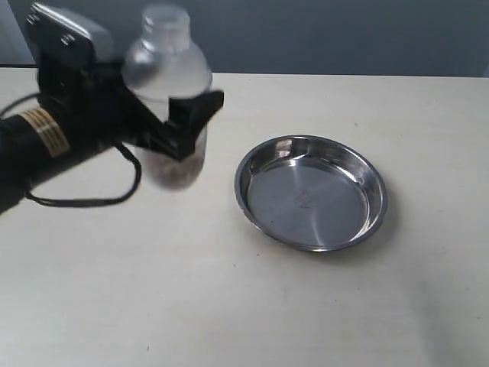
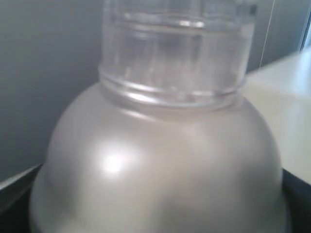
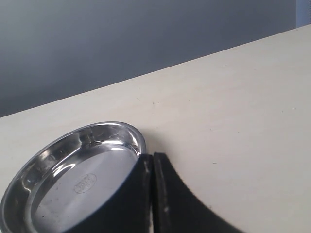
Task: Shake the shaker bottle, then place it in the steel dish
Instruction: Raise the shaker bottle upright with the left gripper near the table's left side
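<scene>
Two arms on this job, and only the left one shows in the exterior view. It reaches in from the left, and the left gripper [image 1: 183, 122] is clamped around the middle of the shaker bottle [image 1: 164, 69]. One black finger [image 1: 195, 115] crosses the front of the clear body; the other is hidden behind it. The jaws stand wide, spread by the bottle's own girth.

The bottle is held roughly upright with its frosted dome and small round cap [image 1: 166, 19] on top. Reddish-brown bits [image 1: 179, 172] sit low in the body. Its outline is smeared, and the base hangs well clear of the pale table [image 1: 306, 306]. A black cable [image 1: 84, 202] loops in the air under the arm.

Up close in the left wrist view, the dome of the shaker bottle [image 2: 160, 160] fills the picture. The ribbed clear cap [image 2: 175, 53] rises above it, and dark finger edges [image 2: 297, 194] show at the lower corners.

The steel dish [image 1: 309, 195] lies flat on the table to the right of the bottle, near it but apart, with nothing in it.

In the right wrist view the right gripper [image 3: 151, 162] has its two black fingers pressed together with nothing between them. It is held off to the side of the steel dish [image 3: 73, 179], whose mirror floor shows a small stamped mark.
</scene>
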Robot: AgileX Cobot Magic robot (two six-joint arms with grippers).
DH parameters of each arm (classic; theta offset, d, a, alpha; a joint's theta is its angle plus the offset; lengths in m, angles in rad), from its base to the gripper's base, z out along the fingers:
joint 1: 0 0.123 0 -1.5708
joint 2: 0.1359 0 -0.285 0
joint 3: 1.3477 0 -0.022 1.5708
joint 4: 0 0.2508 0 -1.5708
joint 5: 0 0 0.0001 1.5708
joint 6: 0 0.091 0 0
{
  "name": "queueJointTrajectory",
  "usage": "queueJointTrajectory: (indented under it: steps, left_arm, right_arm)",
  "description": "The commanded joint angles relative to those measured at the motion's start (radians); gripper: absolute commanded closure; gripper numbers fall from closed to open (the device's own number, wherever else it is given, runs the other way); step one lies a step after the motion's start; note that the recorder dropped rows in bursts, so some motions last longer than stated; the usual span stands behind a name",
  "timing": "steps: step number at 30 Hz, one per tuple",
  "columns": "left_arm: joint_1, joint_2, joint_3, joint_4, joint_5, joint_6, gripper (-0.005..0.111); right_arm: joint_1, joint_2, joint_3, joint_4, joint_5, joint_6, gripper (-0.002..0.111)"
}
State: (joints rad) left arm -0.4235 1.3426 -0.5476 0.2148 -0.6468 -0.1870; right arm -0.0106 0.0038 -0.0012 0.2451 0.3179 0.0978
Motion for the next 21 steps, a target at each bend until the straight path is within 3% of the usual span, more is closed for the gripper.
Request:
queueJointTrajectory:
  steps: [1,2,4,5,7,8,9,11,12,13,15,17,19,21]
  left_arm:
    - [-0.009,-0.147,-0.024,-0.099,0.046,0.064,0.107]
    - [0.004,-0.11,-0.01,-0.231,0.12,0.162,0.107]
    - [0.017,-0.055,0.003,-0.421,0.122,0.209,0.107]
    - [0.0,-0.082,-0.002,-0.369,0.114,0.173,0.107]
    - [-0.059,-0.187,-0.018,-0.06,-0.012,0.063,0.107]
    - [-0.08,-0.225,-0.031,0.016,-0.081,0.037,0.107]
    - [-0.099,-0.262,-0.038,0.036,-0.064,0.044,0.107]
    - [-0.101,-0.264,-0.032,-0.155,0.138,0.173,0.107]
    - [-0.08,-0.219,-0.014,-0.353,0.207,0.326,0.107]
    - [-0.056,-0.159,0.011,-0.554,0.209,0.463,0.107]
    - [-0.051,-0.105,0.019,-0.737,0.213,0.54,0.107]
    - [-0.097,-0.152,0.012,-0.596,0.218,0.476,0.107]
    - [-0.156,-0.21,0.009,-0.4,0.139,0.376,0.107]
    - [-0.162,-0.202,0.03,-0.444,0.11,0.387,0.107]
  right_arm:
    - [0.002,-0.004,0.001,0.0,-0.01,-0.006,0.109]
    - [0.002,-0.004,0.001,0.0,-0.01,-0.006,0.109]
    - [0.002,-0.004,0.001,0.0,-0.01,-0.006,0.109]
    - [0.002,-0.004,0.001,0.0,-0.01,-0.006,0.109]
    - [0.002,-0.004,0.001,0.0,-0.01,-0.006,0.109]
    - [0.002,-0.004,0.001,0.0,-0.01,-0.006,0.109]
    - [0.002,-0.004,0.001,0.0,-0.01,-0.006,0.109]
    - [0.0,-0.004,0.001,0.0,-0.01,-0.006,0.109]
    - [0.0,-0.004,0.001,0.0,-0.01,-0.006,0.109]
    - [0.002,-0.004,0.001,0.0,-0.01,-0.006,0.109]
    - [0.002,-0.004,0.001,0.0,-0.01,-0.006,0.109]
    - [0.002,-0.004,0.001,0.0,-0.01,-0.006,0.109]
    - [0.002,-0.004,0.001,0.0,-0.01,-0.006,0.109]
    - [0.0,-0.004,0.001,0.0,-0.01,-0.006,0.109]
